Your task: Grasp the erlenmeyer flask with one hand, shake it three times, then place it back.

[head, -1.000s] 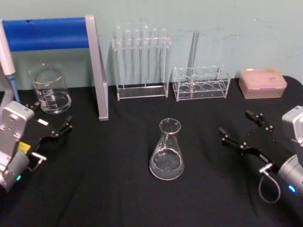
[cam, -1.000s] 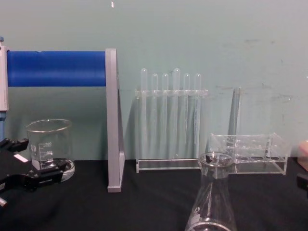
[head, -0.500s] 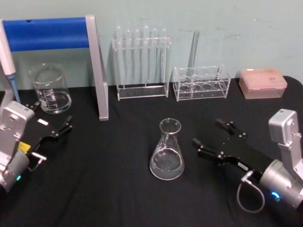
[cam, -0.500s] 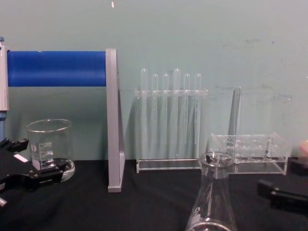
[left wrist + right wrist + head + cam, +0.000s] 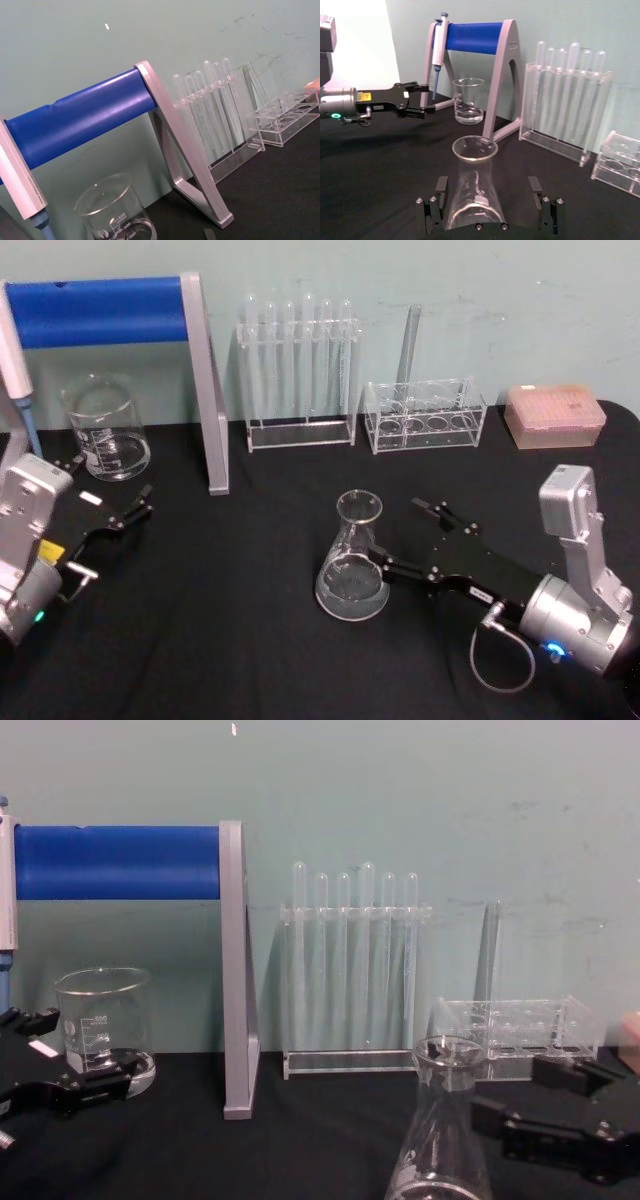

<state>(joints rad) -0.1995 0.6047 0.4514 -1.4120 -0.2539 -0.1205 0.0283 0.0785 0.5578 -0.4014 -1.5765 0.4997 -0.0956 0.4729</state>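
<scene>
The erlenmeyer flask (image 5: 352,562) is clear glass and stands upright on the black table (image 5: 230,640) near its middle. My right gripper (image 5: 402,535) is open and at the flask's right side, level with its upper part. Its near fingertip sits by the flask's upper wall; I cannot tell whether it touches. In the right wrist view the flask (image 5: 472,192) stands in line with the gap of the right gripper (image 5: 488,192). From the chest view the flask (image 5: 445,1140) is at the bottom, with the right gripper (image 5: 528,1095) just beside it. My left gripper (image 5: 105,485) rests open at the far left near a beaker.
A glass beaker (image 5: 105,430) stands back left beside a grey pipette stand with a blue bar (image 5: 100,310). At the back are a rack of test tubes (image 5: 300,370), a low clear rack (image 5: 425,415) and a pink tip box (image 5: 555,415).
My right gripper has travelled left across the table, staying open, from the right edge up to the flask. The flask and the left arm have not moved.
</scene>
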